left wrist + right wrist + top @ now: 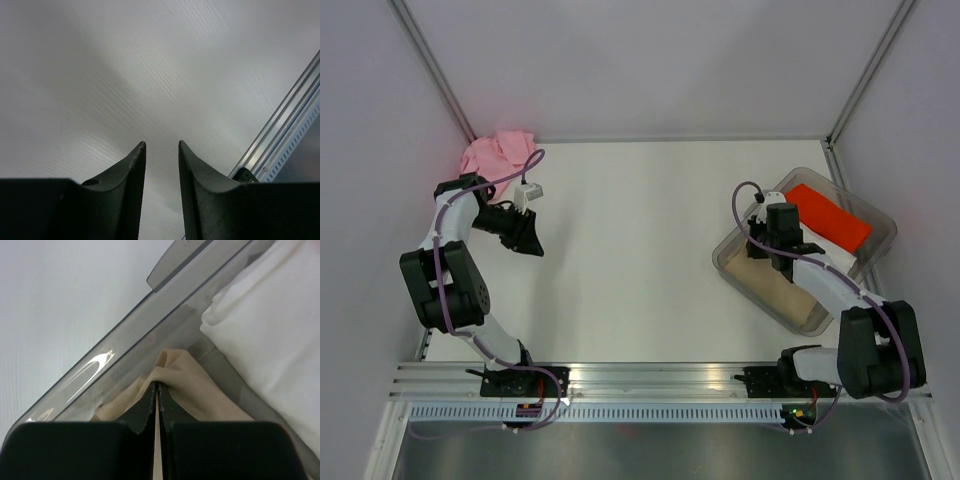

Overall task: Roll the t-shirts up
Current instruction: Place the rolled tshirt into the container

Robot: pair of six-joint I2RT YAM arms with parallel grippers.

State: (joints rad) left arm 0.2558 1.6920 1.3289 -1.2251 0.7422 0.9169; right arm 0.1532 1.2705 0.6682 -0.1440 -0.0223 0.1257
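A light pink t-shirt (496,152) lies crumpled at the table's far left corner. My left gripper (530,243) hovers over bare table just in front of it, open and empty (161,145). The clear plastic tub (730,250) on the right holds a red t-shirt (830,218), a white t-shirt (270,335) and a tan-beige t-shirt (790,292). My right gripper (782,252) is down inside the tub, shut on a pinched fold of the tan-beige t-shirt (175,377), close to the tub's left wall.
The tub's clear wall (115,365) runs close along the left of my right gripper. A slotted aluminium rail (650,378) runs along the table's near edge and shows in the left wrist view (285,130). White enclosure walls (650,60) stand behind and at the sides.
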